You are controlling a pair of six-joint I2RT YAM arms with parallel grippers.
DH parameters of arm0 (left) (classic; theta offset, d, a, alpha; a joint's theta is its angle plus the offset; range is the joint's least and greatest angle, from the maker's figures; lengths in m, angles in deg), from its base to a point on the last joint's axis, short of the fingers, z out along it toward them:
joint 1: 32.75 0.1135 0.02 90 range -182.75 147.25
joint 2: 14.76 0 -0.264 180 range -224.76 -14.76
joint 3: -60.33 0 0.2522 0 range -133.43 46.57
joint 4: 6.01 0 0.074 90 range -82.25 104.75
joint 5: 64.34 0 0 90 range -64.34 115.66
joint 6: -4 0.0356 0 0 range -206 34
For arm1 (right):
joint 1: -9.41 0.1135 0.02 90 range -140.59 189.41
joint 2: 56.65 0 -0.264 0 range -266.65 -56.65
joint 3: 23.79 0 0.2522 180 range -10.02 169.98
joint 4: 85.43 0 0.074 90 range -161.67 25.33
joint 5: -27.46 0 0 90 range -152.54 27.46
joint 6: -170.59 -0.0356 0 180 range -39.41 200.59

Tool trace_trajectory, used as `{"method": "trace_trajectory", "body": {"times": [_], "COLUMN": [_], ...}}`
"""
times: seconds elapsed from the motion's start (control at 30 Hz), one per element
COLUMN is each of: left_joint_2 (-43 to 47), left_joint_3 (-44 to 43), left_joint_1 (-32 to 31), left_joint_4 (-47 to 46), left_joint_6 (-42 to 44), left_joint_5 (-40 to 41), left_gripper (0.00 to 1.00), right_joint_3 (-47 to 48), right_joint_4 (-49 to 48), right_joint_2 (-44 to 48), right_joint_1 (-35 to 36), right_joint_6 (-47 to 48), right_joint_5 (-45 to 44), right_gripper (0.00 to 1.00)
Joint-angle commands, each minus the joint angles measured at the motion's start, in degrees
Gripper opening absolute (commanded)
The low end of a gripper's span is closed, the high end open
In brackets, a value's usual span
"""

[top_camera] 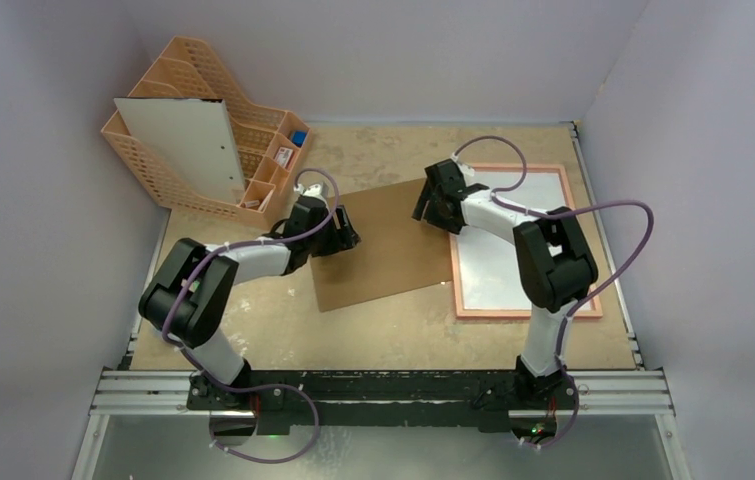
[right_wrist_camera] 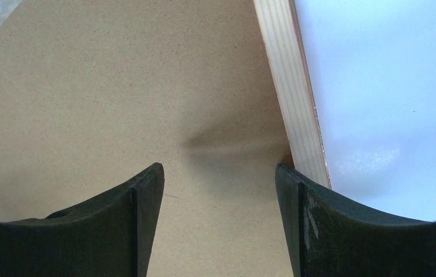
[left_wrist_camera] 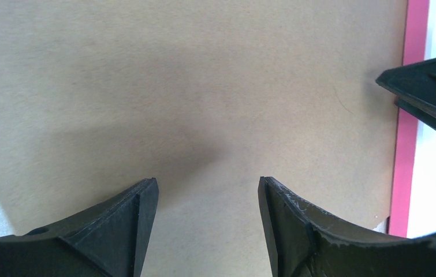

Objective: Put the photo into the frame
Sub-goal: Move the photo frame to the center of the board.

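Note:
The frame (top_camera: 581, 240) lies flat at the right of the table, with a salmon-pink border round a pale whitish inside. Its border appears as a pink strip (left_wrist_camera: 414, 34) in the left wrist view and as a pale wood strip (right_wrist_camera: 290, 75) in the right wrist view. The photo is hidden or out of view. My left gripper (top_camera: 345, 236) (left_wrist_camera: 208, 184) stands open over the left edge of a plain brown backing board (top_camera: 383, 245). My right gripper (top_camera: 433, 205) (right_wrist_camera: 219, 170) is open over the board's right edge, beside the frame's left border. Neither holds anything.
The brown board (left_wrist_camera: 192, 86) (right_wrist_camera: 117, 92) lies tilted mid-table, its right side against the frame. An orange plastic organiser (top_camera: 253, 110) stands at the back left with a white sheet (top_camera: 181, 148) leaning in it. A finger (left_wrist_camera: 429, 86) of the right gripper shows in the left wrist view.

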Motion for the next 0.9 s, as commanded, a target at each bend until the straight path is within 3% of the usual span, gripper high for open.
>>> {"method": "trace_trajectory", "body": {"times": [0.0,0.3,0.6,0.67,0.77,0.87], "left_joint_2": [-0.60,-2.55,-18.64,-21.98,-24.82,-24.10], "left_joint_3": [-2.75,-14.53,-35.88,-38.91,-39.86,-34.49], "left_joint_1": [0.29,0.93,1.44,1.96,2.41,2.24], "left_joint_4": [3.77,5.82,9.99,11.27,12.54,8.45], "left_joint_6": [1.43,7.58,24.64,25.61,24.37,20.95], "left_joint_5": [3.13,3.06,-1.37,-6.26,-15.92,-17.94], "left_gripper": [0.67,0.69,0.69,0.66,0.60,0.57], "right_joint_3": [-2.37,-1.97,-1.18,-0.12,1.85,3.55], "right_joint_4": [1.64,0.77,-2.49,-2.34,-1.74,-1.15], "right_joint_2": [3.01,3.06,2.58,1.49,-0.45,-1.79], "right_joint_1": [-3.35,-3.75,-3.79,-3.79,-3.78,-3.95], "right_joint_6": [0.19,1.57,3.46,3.64,3.57,3.26], "right_joint_5": [-4.89,-3.21,0.76,0.79,-0.47,-2.90], "right_gripper": [0.73,0.73,0.72,0.72,0.71,0.71]}}
